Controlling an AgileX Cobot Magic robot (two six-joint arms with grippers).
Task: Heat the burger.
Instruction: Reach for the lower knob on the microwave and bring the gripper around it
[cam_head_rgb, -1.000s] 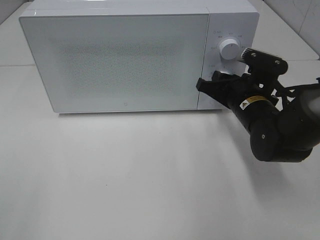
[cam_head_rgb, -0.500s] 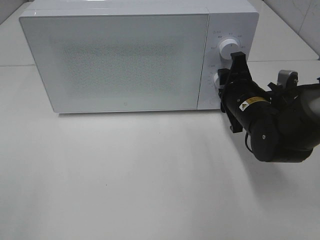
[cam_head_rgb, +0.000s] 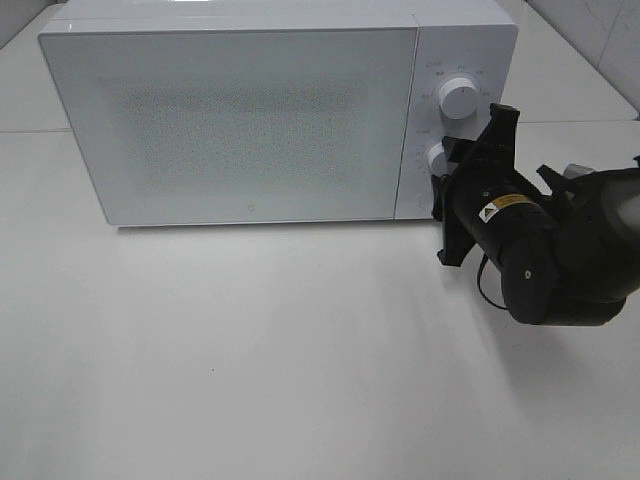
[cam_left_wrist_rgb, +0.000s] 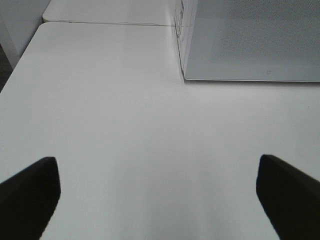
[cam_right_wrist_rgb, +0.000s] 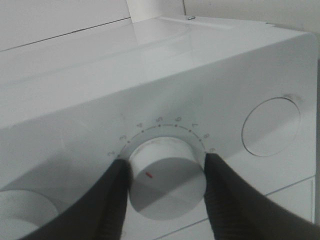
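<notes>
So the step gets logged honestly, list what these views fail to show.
- Burger: in no view; the shut microwave door shows nothing behind it.
- Lower knob: exterior high, partly covered by the right gripper.
- Panel markings: exterior high, too small to read.
- Left gripper: left wrist, edge cuts off all but fingertips.

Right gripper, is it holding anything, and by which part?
Yes: the right gripper is shut on the lower dial of the microwave, one finger on each side of its round rim.
</notes>
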